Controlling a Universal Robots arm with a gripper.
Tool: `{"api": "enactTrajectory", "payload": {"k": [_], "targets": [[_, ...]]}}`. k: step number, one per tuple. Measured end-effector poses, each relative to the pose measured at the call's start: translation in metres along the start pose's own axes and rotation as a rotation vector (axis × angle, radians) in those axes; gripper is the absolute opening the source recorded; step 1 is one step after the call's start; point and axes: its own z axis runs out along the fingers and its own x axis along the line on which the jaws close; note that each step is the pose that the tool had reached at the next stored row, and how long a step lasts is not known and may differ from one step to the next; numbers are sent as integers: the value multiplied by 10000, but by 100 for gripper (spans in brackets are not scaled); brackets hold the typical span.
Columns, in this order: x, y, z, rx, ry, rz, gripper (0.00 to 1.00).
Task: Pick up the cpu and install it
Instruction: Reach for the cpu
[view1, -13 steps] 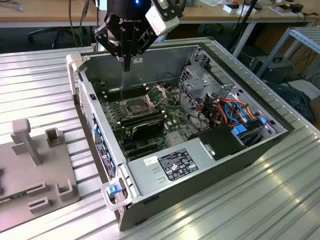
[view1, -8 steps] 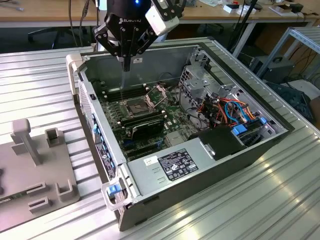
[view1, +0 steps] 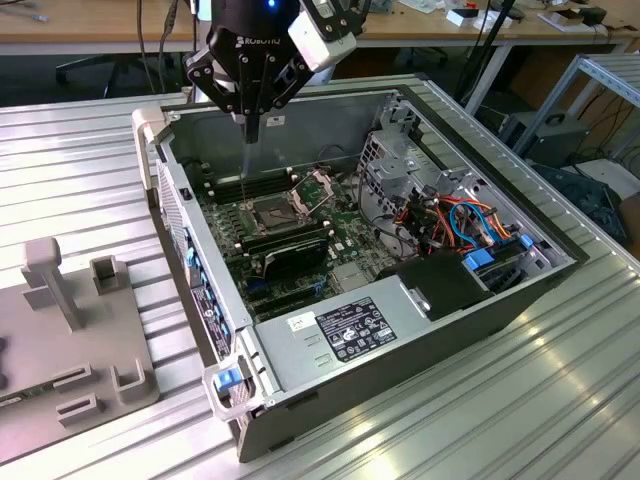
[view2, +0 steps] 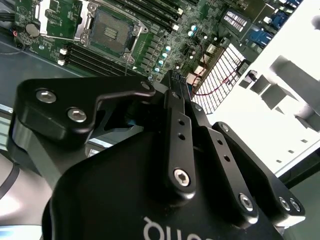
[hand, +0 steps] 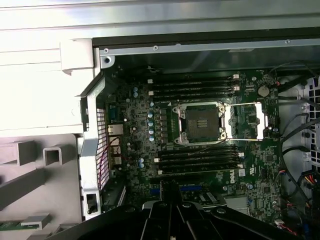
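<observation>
Closest in both wrist views is the black metal gripper (view2: 176, 82) (hand: 167, 189). Its linked fingers (view2: 172, 125) are drawn together to a narrow tip, and nothing is pinched between them. In the exterior view the gripper (view1: 250, 133) hangs point-down over the open grey metal computer case (view1: 320, 125), above the board and clear of it.

The case lies on its side on the ribbed metal counter (view1: 480, 400). Inside is the green motherboard (hand: 135, 145) with the square metal-framed socket (hand: 202, 122) (view1: 272, 210). The socket's hinged silver plate (hand: 246, 122) is swung open beside it, and the dark bed of the socket is bare. Long black memory slots (hand: 195, 86) sit in rows on both sides of the socket.

On the exterior view's left, beside the case, a pale grey plastic fixture (view1: 60, 330) with upright brackets rests on the counter. I cannot tell where the small flat silver-grey cpu lies.
</observation>
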Motion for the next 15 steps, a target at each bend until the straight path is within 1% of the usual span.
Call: {"api": "enactTrajectory", "payload": {"k": [5, 15], "targets": [[20, -1, 0, 0, 0, 1, 11], [38, -3, -1, 0, 0, 0, 11]]}}
